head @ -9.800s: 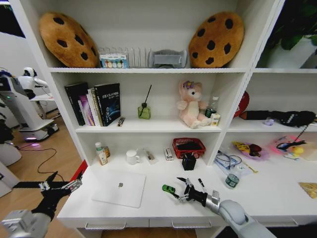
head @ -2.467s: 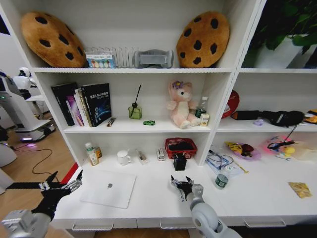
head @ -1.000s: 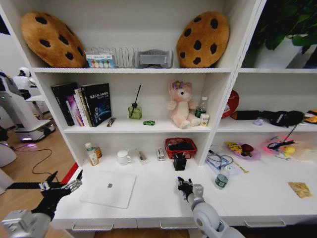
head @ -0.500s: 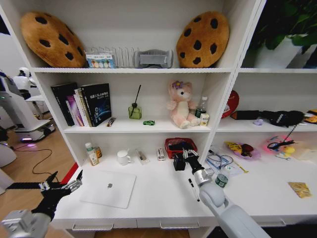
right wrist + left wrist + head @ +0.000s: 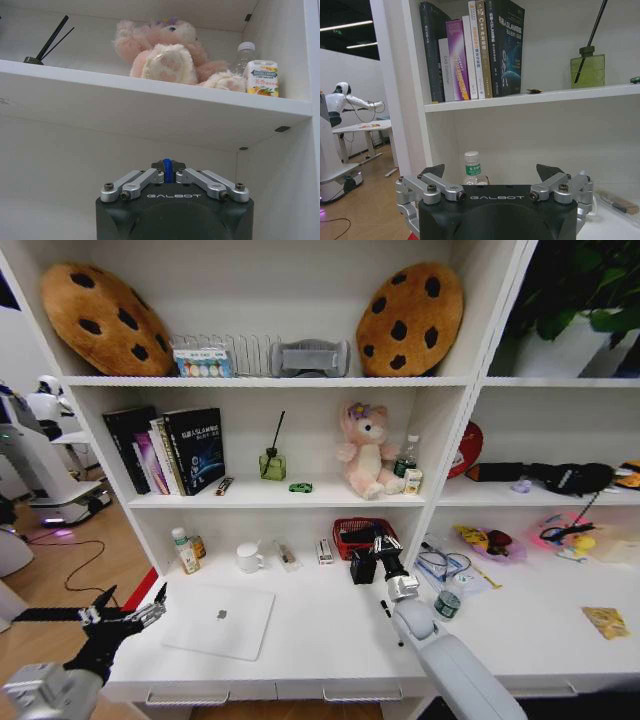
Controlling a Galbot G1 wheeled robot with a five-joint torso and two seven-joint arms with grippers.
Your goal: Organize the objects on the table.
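My right gripper point(image 5: 383, 546) hovers over the white table point(image 5: 320, 640), just above the black pen holder point(image 5: 362, 567) and in front of the red basket. In the right wrist view its fingers point(image 5: 145, 177) are shut on a marker whose blue tip point(image 5: 167, 169) sticks out between them. A second marker point(image 5: 390, 621) lies on the table below. The silver laptop point(image 5: 220, 620) lies closed at the left. The green toy car point(image 5: 300, 487) sits on the middle shelf. My left gripper point(image 5: 125, 618) point(image 5: 492, 171) is open, off the table's left end, facing a green-labelled bottle point(image 5: 472, 171) point(image 5: 183, 551).
A white mug point(image 5: 248, 558) and small boxes stand at the back of the table. The red mesh basket point(image 5: 365, 535) is behind the pen holder. Another bottle point(image 5: 447, 604) and cables lie to the right. The pink bear point(image 5: 363, 450), books point(image 5: 170, 448) and a diffuser occupy the shelf above.
My right gripper has lifted from the table's front up and back to the pen holder, carrying a marker. Earlier still, the toy car went from the table to the shelf. The left arm is still.
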